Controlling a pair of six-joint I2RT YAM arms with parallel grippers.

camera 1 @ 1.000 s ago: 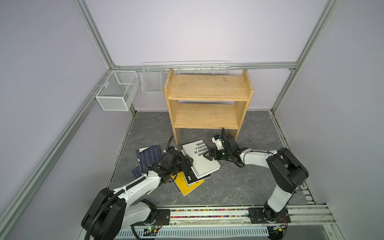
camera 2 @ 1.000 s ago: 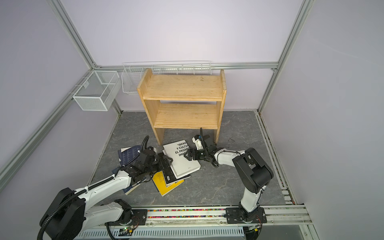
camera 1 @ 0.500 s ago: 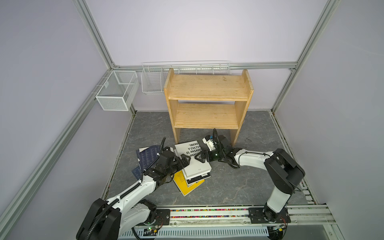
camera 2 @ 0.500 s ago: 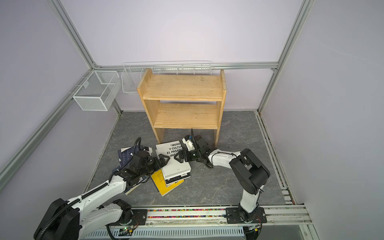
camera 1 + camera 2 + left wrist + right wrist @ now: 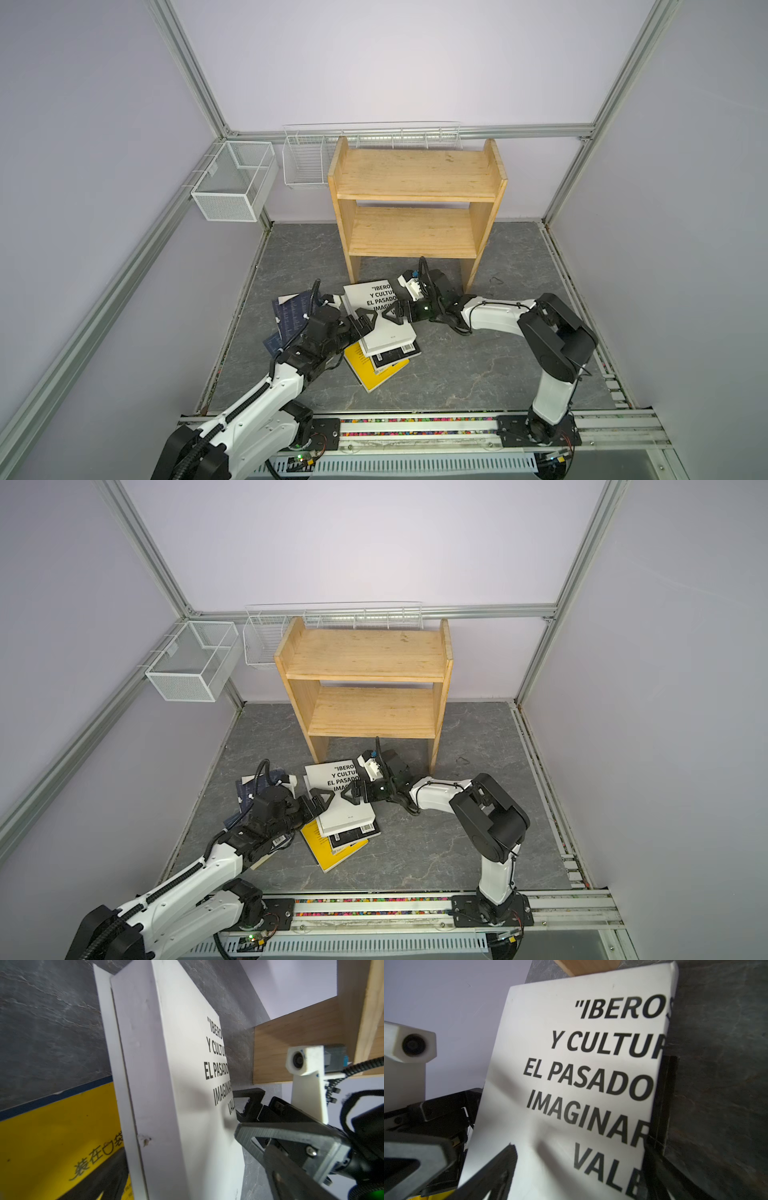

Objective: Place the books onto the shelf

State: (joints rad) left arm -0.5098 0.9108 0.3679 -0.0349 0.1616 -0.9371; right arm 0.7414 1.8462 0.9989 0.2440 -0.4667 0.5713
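Observation:
The books lie on the floor in front of the shelf. A thick white book with black lettering tops a black book and a yellow book. Navy books lie to their left. My left gripper is open at the white book's left edge, its jaws straddling the book. From the right, my right gripper is open, one finger over the cover and one along the book's side.
Two white wire baskets hang on the left and back walls beside the shelf. The shelf's right leg stands just behind my right wrist. Both shelf tiers are bare. A rail runs along the front.
My right gripper has slid left over the white book and opened slightly wider. The white book has shifted left and turned a little. My left gripper has stayed wide open, nearly in place.

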